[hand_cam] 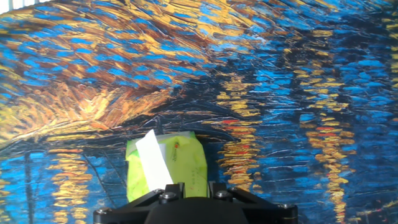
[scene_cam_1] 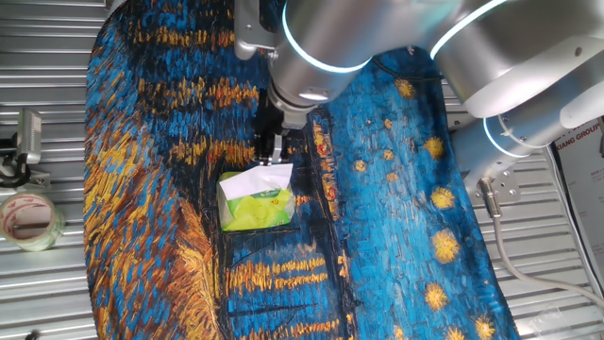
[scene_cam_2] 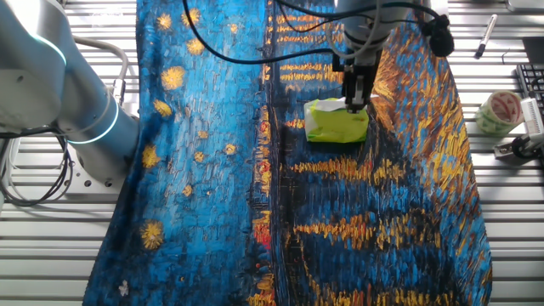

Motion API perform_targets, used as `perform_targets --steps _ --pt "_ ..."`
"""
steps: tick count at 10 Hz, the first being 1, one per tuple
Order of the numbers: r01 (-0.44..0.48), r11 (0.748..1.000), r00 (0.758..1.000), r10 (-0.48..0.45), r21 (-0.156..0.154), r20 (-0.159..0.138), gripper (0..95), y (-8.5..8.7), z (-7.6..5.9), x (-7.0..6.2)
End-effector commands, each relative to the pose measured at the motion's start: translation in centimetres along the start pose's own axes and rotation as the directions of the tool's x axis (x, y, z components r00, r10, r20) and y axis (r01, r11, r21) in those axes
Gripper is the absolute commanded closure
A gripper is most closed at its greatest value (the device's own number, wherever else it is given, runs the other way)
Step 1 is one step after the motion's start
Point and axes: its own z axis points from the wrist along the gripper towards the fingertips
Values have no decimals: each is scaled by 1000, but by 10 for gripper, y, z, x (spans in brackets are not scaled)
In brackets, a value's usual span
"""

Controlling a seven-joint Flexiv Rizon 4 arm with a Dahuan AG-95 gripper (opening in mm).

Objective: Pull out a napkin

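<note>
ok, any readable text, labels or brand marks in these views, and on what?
"IANG GROUP", cut off at the frame edge: white sign at the right edge of one fixed view.
Lime-green soft tissue pack: small printed logo, too blurred to read.
Tape roll with red print: unreadable.
Nothing else legible.

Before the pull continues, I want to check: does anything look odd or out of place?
Nothing stands out. The green pack lies flat on the painted cloth, and the napkin rises from it toward the gripper.
</note>
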Motion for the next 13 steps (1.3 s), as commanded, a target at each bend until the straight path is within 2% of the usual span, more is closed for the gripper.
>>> perform_targets --steps 1,6,10,13 --pt "4 1000 1000 -4 -4 -5 760 1 1 -2" --pt "30 1000 1000 -30 -8 -3 760 1 1 -2" --pt "152 988 988 -151 -35 13 760 1 1 -2" --pt "182 982 983 -182 -40 14 760 1 1 -2"
